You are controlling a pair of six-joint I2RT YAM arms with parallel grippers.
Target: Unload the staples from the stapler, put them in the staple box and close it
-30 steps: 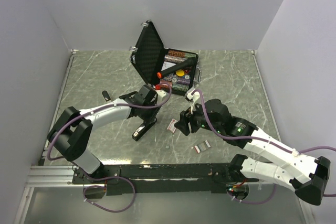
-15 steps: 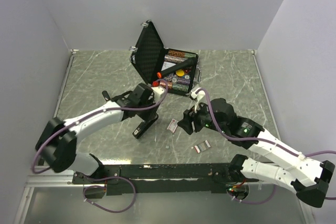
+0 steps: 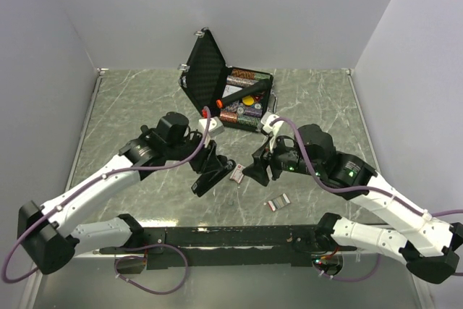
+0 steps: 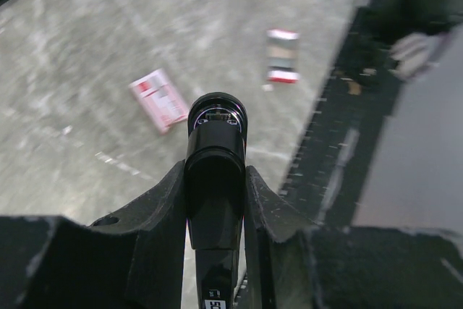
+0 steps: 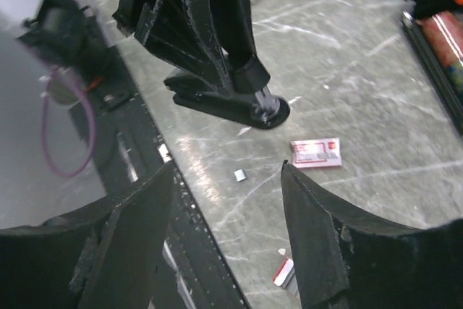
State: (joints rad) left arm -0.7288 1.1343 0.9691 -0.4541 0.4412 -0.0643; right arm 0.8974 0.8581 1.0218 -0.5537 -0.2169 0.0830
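Sticking out from between the fingers of the left gripper (image 4: 214, 179), the stapler (image 3: 200, 186) sits near the middle of the top view, slanted from lower left to upper right. The gripper is clamped on its black body. In the left wrist view the stapler's rounded end points up the frame, with a glint of metal at the tip. Whether its low end touches the table (image 3: 123, 106) I cannot tell.

Just right of the stapler in the top view, a small white and red box (image 3: 236, 172) lies flat on the green marbled surface. In the right wrist view a tiny grey bit (image 5: 239, 174) lies alone below the stapler. The staples (image 3: 278, 202), short grey strips side by side, lie to the lower right of the box, apart from it and from the stapler.

The right gripper (image 5: 227, 168) hovers right of the box in the top view, facing the stapler, its fingers spread apart with nothing between them. An open black case (image 3: 206, 63) stands at the upper middle of the top view, lid upright, with colourful items in its tray.
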